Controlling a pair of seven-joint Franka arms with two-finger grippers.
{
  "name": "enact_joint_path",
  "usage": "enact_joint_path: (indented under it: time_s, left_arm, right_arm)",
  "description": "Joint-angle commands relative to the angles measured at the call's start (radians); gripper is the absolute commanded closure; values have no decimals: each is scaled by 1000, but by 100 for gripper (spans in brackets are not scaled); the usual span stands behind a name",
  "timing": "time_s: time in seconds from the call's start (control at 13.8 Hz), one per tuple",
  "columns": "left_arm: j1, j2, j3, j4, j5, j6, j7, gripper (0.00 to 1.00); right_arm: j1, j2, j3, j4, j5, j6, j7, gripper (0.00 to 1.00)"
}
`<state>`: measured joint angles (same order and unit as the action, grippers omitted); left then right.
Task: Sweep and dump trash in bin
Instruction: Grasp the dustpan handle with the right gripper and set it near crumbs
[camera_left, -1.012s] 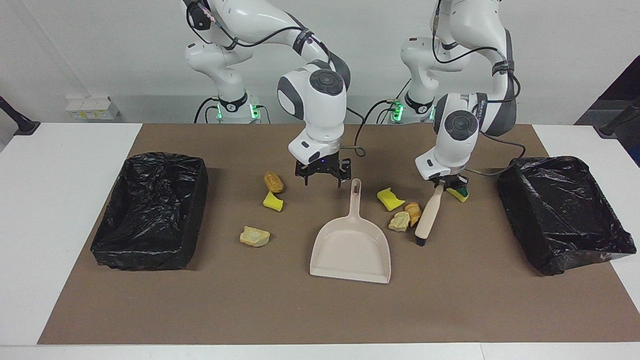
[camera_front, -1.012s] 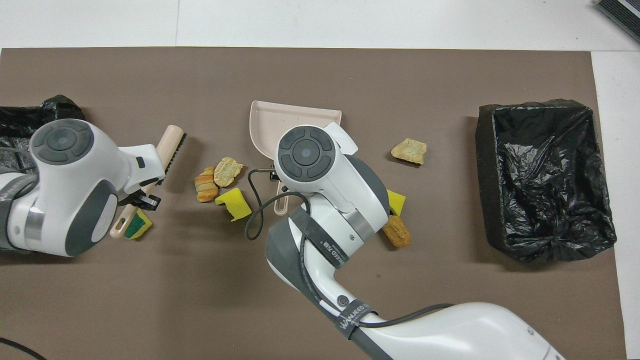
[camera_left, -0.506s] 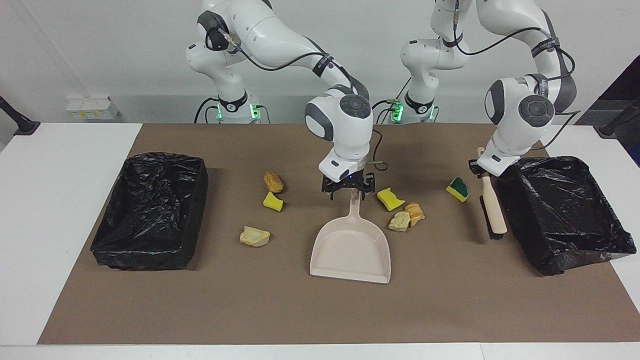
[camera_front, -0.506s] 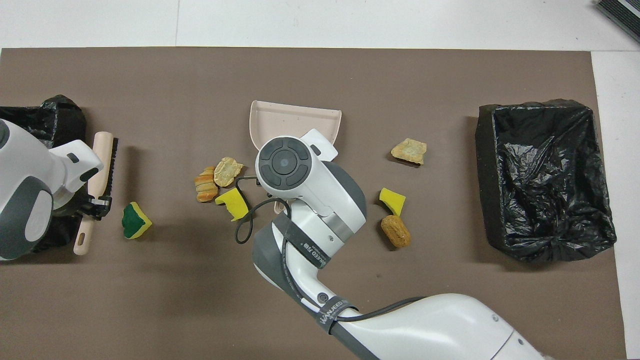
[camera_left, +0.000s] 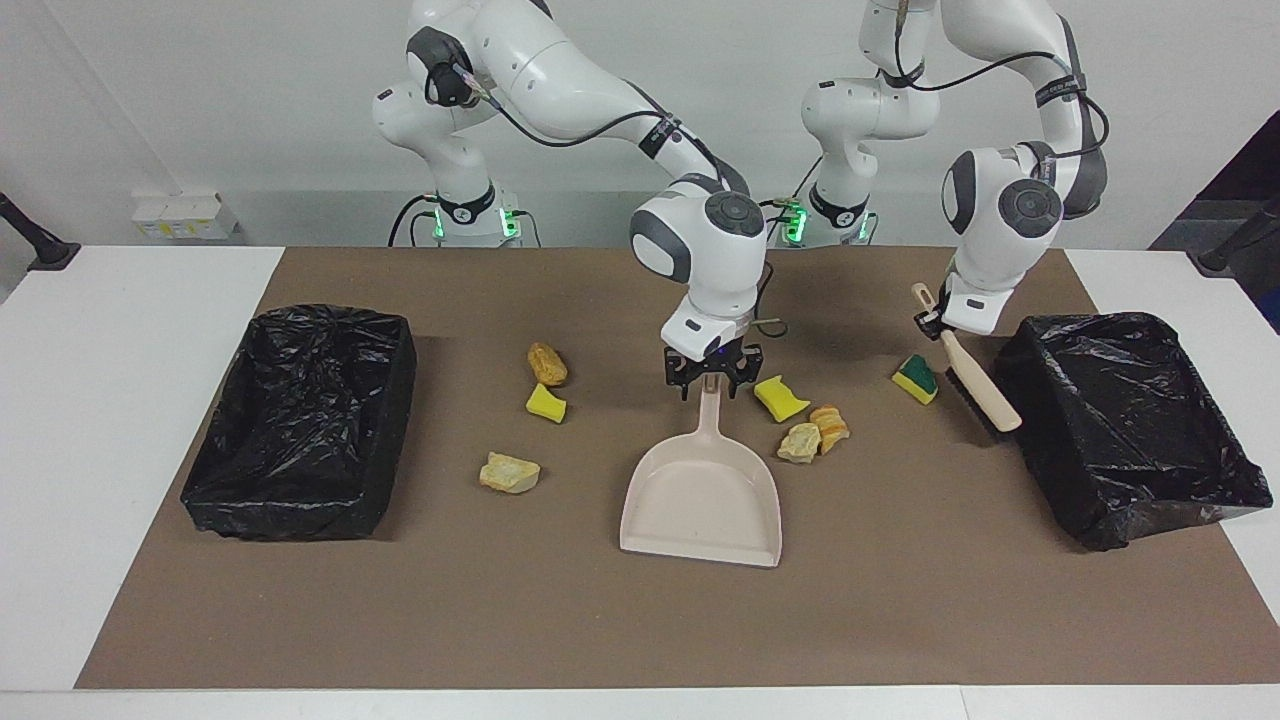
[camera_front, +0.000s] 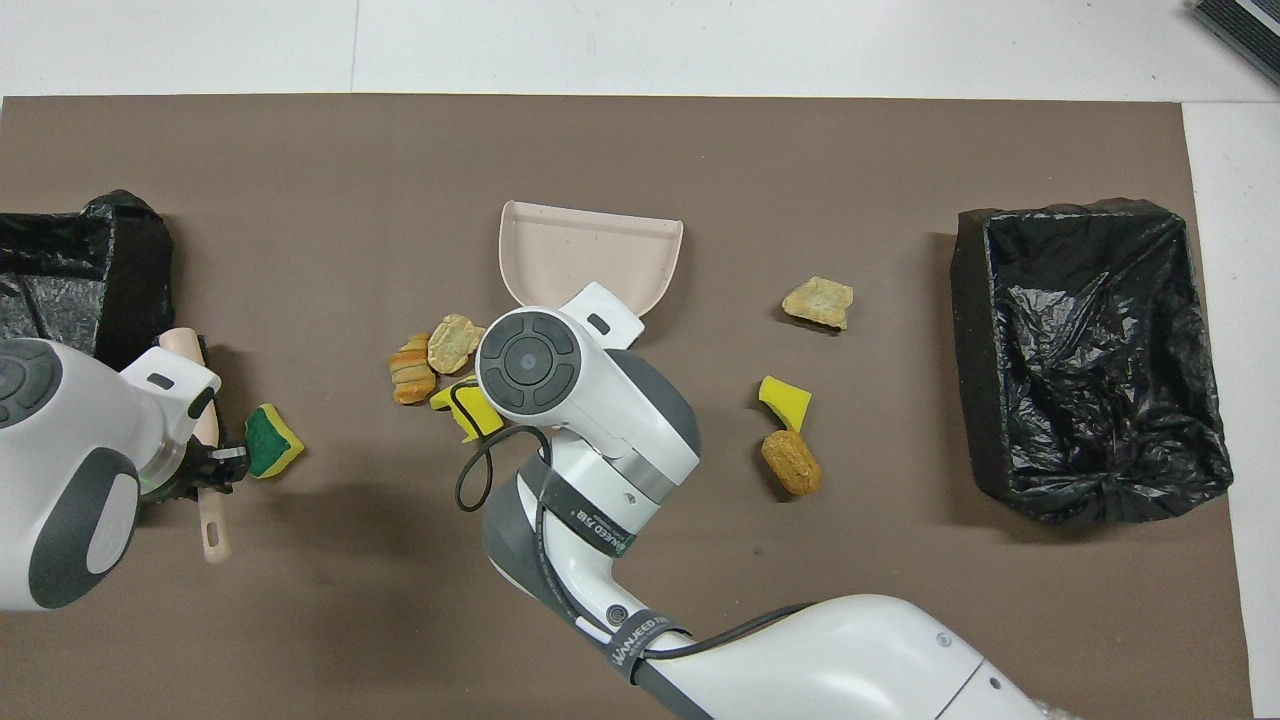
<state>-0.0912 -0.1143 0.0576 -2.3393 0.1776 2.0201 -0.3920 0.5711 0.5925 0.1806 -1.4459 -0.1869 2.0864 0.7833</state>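
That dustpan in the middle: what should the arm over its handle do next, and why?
Probably close the right hand on the dustpan handle: it sits right at the handle's top, the pan still lies flat, and the left hand already holds the brush.

Bright, even light from above casts soft shadows on the brown mat (camera_left: 600, 620); both views are sharp, without glare.

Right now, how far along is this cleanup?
Barely begun. Nothing looks swept: the dustpan is bare, and seven scraps, like the green-backed sponge, lie on the mat. In hand: the left claw holds the brush; the right claw is at the dustpan's handle. Left: sweeping and dumping.
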Motion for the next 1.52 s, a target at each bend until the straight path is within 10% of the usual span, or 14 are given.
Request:
enact_joint_path:
  time_s: [0.0, 0.29, 0.87, 1.45]
  left_arm:
    - [-60, -30, 4, -43, -30, 43, -8, 100]
    - [-142, -21, 4, -45, -171, 118, -7, 100]
    - [-197, 33, 13, 96, -227, 76, 159, 100]
    - [-99, 45, 13, 51, -224, 38, 383, 100]
  right_arm:
    - [0, -6, 2, -19, -25, 9, 27, 51]
    - [-2, -11, 3, -24, -19, 0, 25, 99]
    - [-52, -228, 5, -172, -17, -9, -74, 100]
    - [-164, -356, 3, -304, -16, -39, -834, 100]
